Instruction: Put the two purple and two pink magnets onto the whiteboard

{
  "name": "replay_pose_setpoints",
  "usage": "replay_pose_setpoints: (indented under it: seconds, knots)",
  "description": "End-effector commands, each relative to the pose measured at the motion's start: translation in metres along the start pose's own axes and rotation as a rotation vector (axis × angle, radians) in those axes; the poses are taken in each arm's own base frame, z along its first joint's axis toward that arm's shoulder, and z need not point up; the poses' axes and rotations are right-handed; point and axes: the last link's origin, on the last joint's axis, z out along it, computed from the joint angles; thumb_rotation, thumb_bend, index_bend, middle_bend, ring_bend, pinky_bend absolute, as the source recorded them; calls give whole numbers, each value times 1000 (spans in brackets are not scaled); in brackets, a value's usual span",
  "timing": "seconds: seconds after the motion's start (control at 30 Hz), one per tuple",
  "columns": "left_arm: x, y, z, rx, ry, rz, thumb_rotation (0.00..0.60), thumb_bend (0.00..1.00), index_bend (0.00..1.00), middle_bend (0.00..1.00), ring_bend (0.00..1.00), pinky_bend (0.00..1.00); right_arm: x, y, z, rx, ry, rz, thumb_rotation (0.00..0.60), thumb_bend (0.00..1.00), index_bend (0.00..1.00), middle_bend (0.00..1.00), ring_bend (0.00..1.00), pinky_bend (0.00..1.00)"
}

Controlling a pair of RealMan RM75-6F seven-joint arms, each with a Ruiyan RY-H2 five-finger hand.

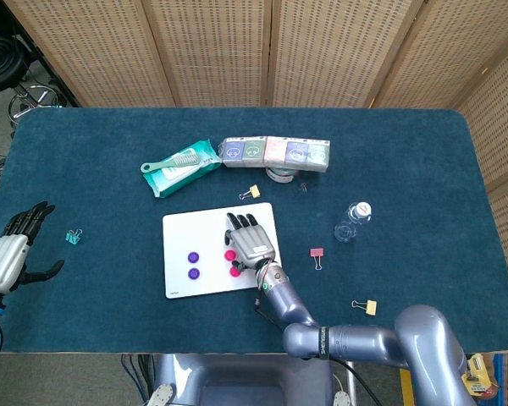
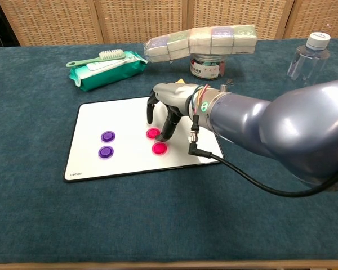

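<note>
Two pink magnets (image 2: pixel 156 141) lie under the right hand's (image 2: pixel 170 107) released, arched fingers (image 2: pixel 169 128).

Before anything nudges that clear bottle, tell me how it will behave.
The bottle stands upright, tall and narrow, so a push high up would probably tip it. It looks clear and nearly empty, so likely light. Being round, it would probably roll on the table once down.

Looks like a robotics lab or test room, not anyone's home. The table (image 1: pixel 423 169) is covered in dark blue felt and boxed in by perforated folding screens (image 1: pixel 212 51), with cables and some metal gear on the floor (image 1: pixel 21 93) off in the corner.
</note>
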Motion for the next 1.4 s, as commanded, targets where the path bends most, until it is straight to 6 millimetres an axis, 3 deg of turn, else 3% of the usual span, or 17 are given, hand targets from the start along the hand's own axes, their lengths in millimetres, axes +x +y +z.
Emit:
replay_pose_setpoints:
  seconds: [0.03,0.23,0.3,0.4,0.5,0.63,0.7,0.8,0.87,1.0,1.17,1.4]
  knots:
    - [0,0,0,0,-2,1,600,269,0,0,0,0,5,-3,-3,17,13,18,600,379,364,0,0,0]
    - [-1,0,0,0,-2,4,600,268,0,0,0,0,22,-2,-13,44,67,16,600,360,357,0,0,0]
    - [-1,0,0,0,-2,5,600,268,0,0,0,0,27,1,-16,47,85,6,600,270,341,0,0,0]
    - [-1,0,0,0,-1,5,600,268,0,0,0,0,35,8,-24,50,117,-19,600,53,272,0,0,0]
    - [-1,0,-1,0,2,5,600,268,0,0,0,0,48,24,-39,51,172,-45,600,0,183,0,0,0]
    - [-4,1,-3,-8,4,11,600,268,0,0,0,0,65,58,-72,49,268,-80,600,0,107,0,0,0]
    - [-6,2,-6,-11,4,17,600,268,0,0,0,0,74,86,-97,39,336,-92,600,0,92,0,0,0]
    - [-7,1,-10,-11,9,21,600,269,0,0,0,0,76,114,-122,46,387,-91,600,0,85,0,0,0]
    - [-8,1,-11,-9,11,22,600,268,0,0,0,0,76,124,-130,46,402,-95,600,0,76,0,0,0]
    - [-9,1,-16,-6,15,25,600,268,0,0,0,0,75,163,-163,2,455,-127,600,0,54,0,0,0]
    - [-14,-1,-26,11,22,12,600,268,0,0,0,0,67,218,-228,-115,500,-151,600,0,27,0,0,0]
    - [-17,-4,-36,21,26,13,600,268,0,0,0,0,52,251,-277,-213,518,-120,600,0,18,0,0,0]
